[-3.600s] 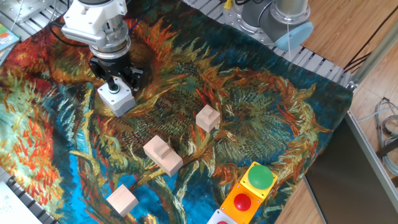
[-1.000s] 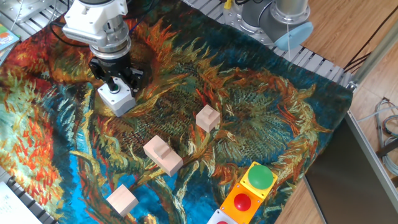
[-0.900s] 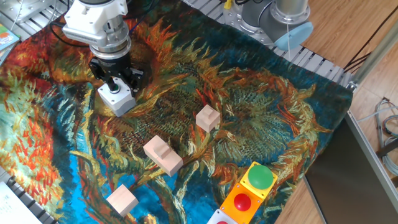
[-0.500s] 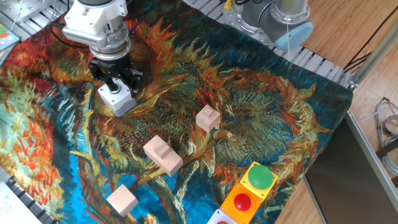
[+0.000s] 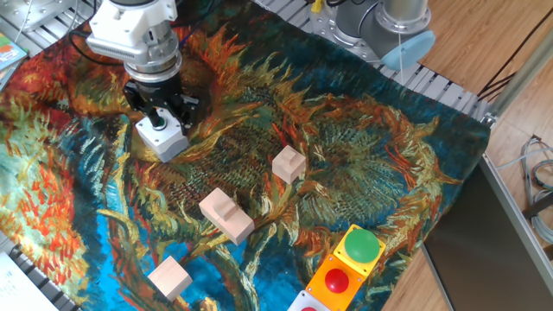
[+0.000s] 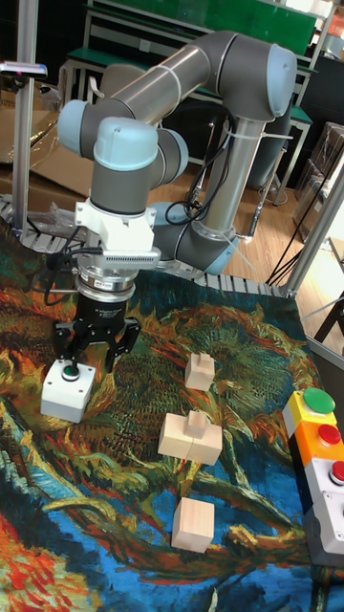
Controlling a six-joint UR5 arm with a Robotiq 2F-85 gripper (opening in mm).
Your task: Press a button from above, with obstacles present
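Gripper (image 5: pixel 161 112) (image 6: pixel 89 357) sits at the far left part of the table, partly over the grey box (image 5: pixel 163 138) (image 6: pixel 66 389) — its dark fingers (image 5: pixel 184 107) (image 6: pixel 121 341) are spread, one over the button, the other beside the box. Button (image 5: pixel 158 122) (image 6: pixel 69 372) — small, green, on top of the box — shows under the tip of one finger in both views; whether anything touches it, cannot tell.

Box stands on the painted cloth (image 5: pixel 363 164) (image 6: pixel 248 363), upright.

Three wooden blocks lie in a rough line running away from the box toward the near edge:
- small block (image 5: pixel 289 164) (image 6: pixel 200 371), well apart from the box
- stepped block (image 5: pixel 225 215) (image 6: pixel 190 437), in the middle of the line
- plain block (image 5: pixel 169 278) (image 6: pixel 193 523), nearest the cloth's edge

None of the blocks touch each other or the gripper.

Larger green button on a yellow box (image 5: pixel 361 246) (image 6: pixel 316 403) and a red button on an orange box (image 5: pixel 336 281) (image 6: pixel 328 435) sit side by side at the opposite edge of the cloth, far from the arm (image 6: pixel 220 86).
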